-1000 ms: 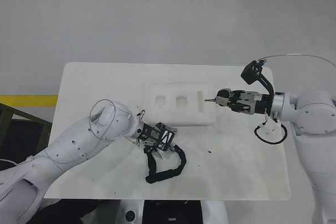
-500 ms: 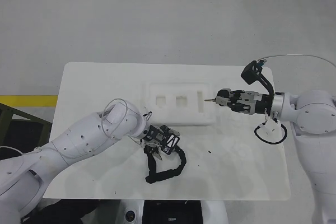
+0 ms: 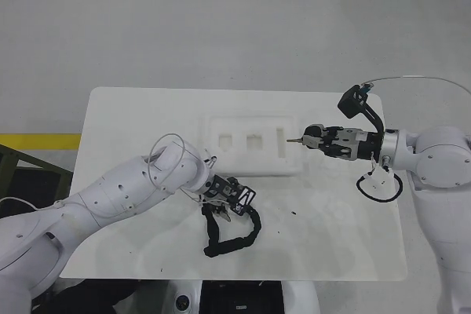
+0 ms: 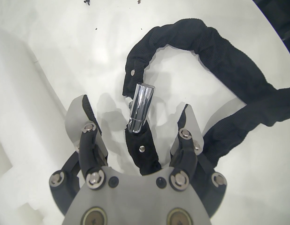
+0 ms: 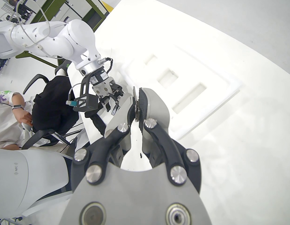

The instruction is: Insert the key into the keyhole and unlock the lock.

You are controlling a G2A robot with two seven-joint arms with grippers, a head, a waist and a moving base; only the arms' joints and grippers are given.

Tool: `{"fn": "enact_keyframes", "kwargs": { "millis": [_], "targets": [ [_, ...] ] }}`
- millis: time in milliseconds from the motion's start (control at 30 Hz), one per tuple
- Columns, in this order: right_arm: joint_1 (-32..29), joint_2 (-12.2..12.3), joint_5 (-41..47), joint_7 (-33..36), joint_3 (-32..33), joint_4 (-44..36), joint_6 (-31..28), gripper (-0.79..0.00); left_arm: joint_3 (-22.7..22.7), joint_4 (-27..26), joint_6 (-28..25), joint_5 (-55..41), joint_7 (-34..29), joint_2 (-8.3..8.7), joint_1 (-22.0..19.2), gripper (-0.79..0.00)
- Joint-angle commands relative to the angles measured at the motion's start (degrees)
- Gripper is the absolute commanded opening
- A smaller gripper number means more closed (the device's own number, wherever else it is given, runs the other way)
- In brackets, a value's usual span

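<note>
A black fabric-sleeved chain [image 4: 205,45] lies curled on the white table, with a chrome lock cylinder [image 4: 142,106] at one end. My left gripper [image 4: 137,115] is open low over the table, one finger on each side of the cylinder without touching it. In the top view the left gripper [image 3: 233,199] sits at the top of the chain loop [image 3: 237,234]. My right gripper [image 3: 308,140] hovers over the right end of the foam tray, shut on the key [image 3: 293,140], whose blade points left. The key [image 5: 136,110] is pinched between the right gripper's pads [image 5: 142,104].
A white foam tray [image 3: 251,161] with three rectangular recesses lies at the table's back centre. Small dark crumbs [image 3: 296,212] are scattered right of the chain. The table's front edge [image 3: 314,276] runs just beyond the chain.
My left gripper has shifted slightly right and toward the table's front edge, over the chain's lock end. The right arm with the key has stayed put.
</note>
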Motion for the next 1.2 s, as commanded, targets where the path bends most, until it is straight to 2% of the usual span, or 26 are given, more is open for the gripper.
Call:
{"fn": "enact_keyframes", "kwargs": {
  "millis": [0,167,300,367,433,533,600,900,1167],
  "targets": [
    [0.0,0.0,0.0,0.0,0.0,0.0,0.0,-0.785,0.0,0.0,0.0,-0.2,-0.4,-0.08,0.1,-0.111],
    [0.0,0.0,0.0,0.0,0.0,0.0,0.0,-0.785,0.0,0.0,0.0,-0.5,-1.5,-0.25,0.1,-0.203],
    [0.0,0.0,0.0,0.0,0.0,0.0,0.0,-0.785,0.0,0.0,0.0,-0.9,-2.2,-0.35,0.2,-0.416],
    [0.0,0.0,0.0,0.0,0.0,0.0,0.0,-0.785,0.0,0.0,0.0,-1.1,-2.4,-0.38,0.2,-0.477],
    [0.0,0.0,0.0,0.0,0.0,0.0,0.0,-0.785,0.0,0.2,0.0,-1.7,-2.5,-0.38,0.0,-0.610],
    [0.0,0.0,0.0,0.0,0.0,0.0,0.0,-0.785,0.0,0.6,0.0,-2.7,-2.5,-0.40,-0.1,-0.693],
    [0.0,0.0,0.0,0.0,0.0,0.0,0.0,-0.785,0.0,0.7,0.0,-3.5,-2.6,-0.42,-0.2,-0.785],
    [0.0,0.0,0.0,0.0,0.0,0.0,0.0,-0.785,-0.6,0.9,0.0,-8.6,-1.5,0.01,-1.7,-0.785],
    [0.0,0.0,0.0,0.0,0.0,0.0,0.0,-0.785,-6.3,1.5,1.4,-17.0,-1.3,1.97,-0.7,-0.785]
  ]
}}
